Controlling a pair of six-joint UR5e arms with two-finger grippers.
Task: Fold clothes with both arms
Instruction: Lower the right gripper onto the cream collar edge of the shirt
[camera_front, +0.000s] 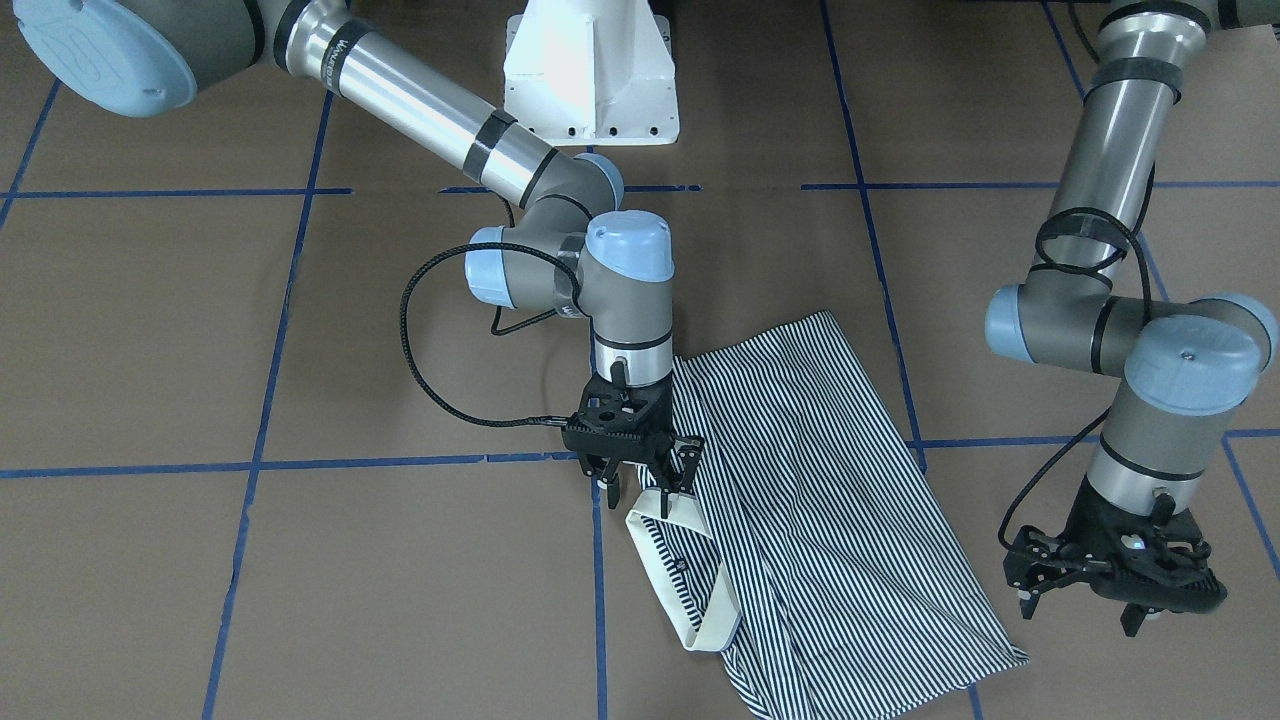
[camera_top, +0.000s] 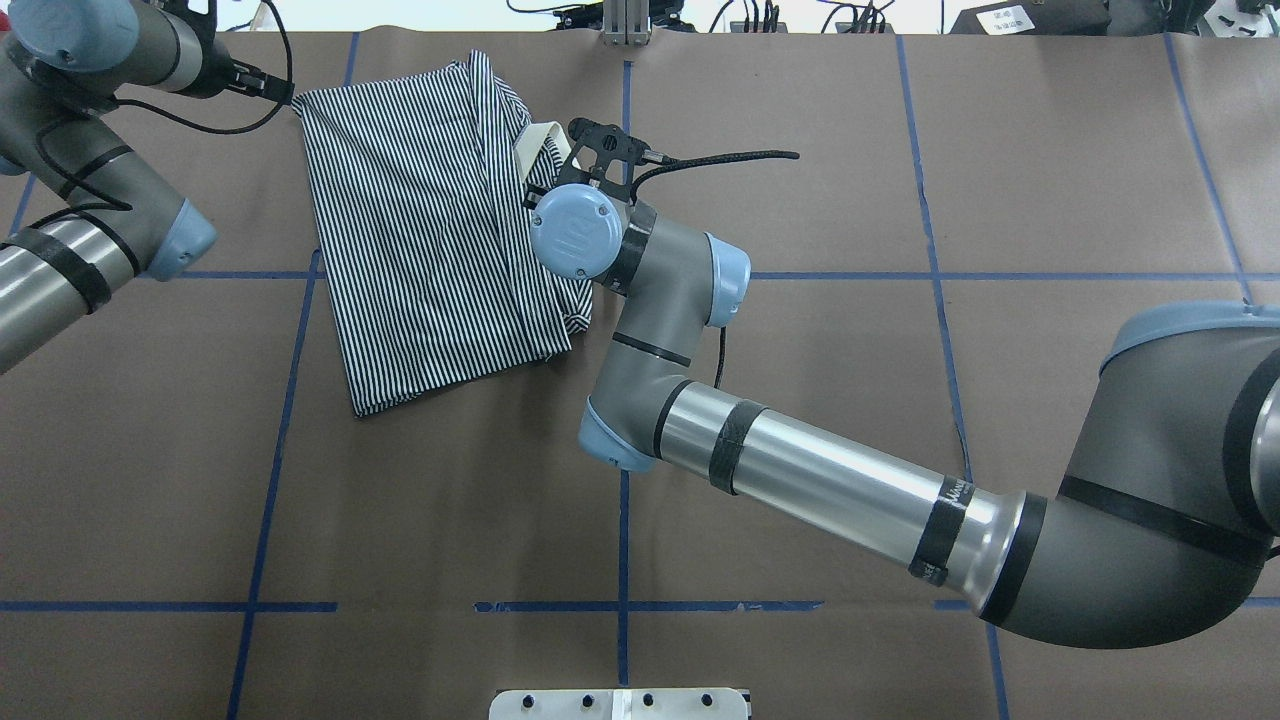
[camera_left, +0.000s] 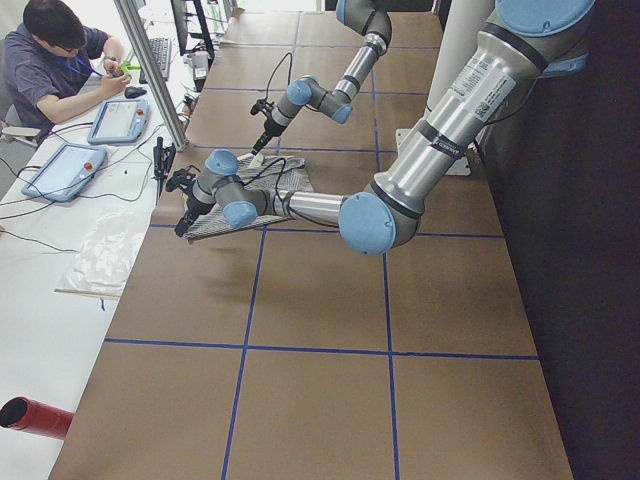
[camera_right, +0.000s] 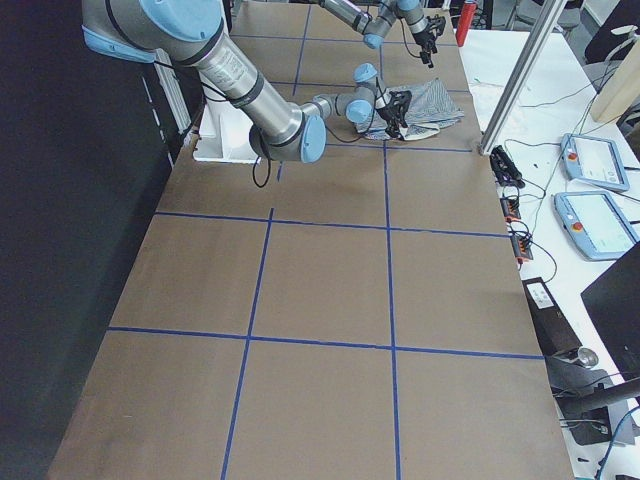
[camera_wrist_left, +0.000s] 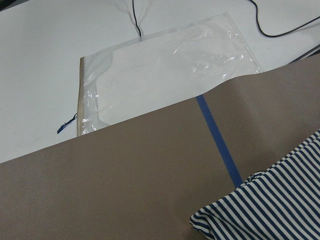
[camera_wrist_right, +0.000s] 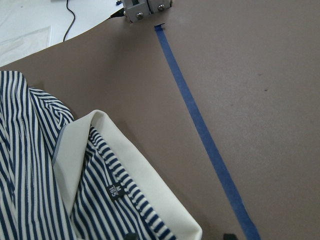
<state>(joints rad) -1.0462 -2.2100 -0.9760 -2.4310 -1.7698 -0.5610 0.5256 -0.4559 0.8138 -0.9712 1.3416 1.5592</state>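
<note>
The striped polo shirt (camera_front: 830, 520) lies folded into a flat panel on the brown paper worktop (camera_front: 300, 330), out toward the edge farthest from the white pedestal (camera_front: 590, 70). The right arm (camera_top: 830, 480) reaches across to it. The right fingers (camera_front: 646, 485) slant down over the neck end and are spread wide, with nothing pinched between them. The top of the cream collar (camera_wrist_right: 72, 160) sits just under them, roughly between the two tips. I can't tell from here whether a tip touches the cloth. In the right wrist view the collar stands open below the fingers, with a small dark label (camera_wrist_right: 115, 191) inside the neck. A blue tape line (camera_wrist_right: 200, 130) runs down just beside the outer tip.

The left arm (camera_front: 1110, 180) bends down at the other side of the garment. The left fingers (camera_front: 1078, 612) are also parted wide and hold nothing. A corner of the shirt lies just beside them, apart from both tips, with bare paper beneath them. In the left wrist view only that striped corner shows, and beyond the worktop's edge a clear plastic bag (camera_wrist_left: 165, 75) lies on a white table. A person (camera_left: 50, 60) sits at that table, well away from both sets of fingers.
</note>
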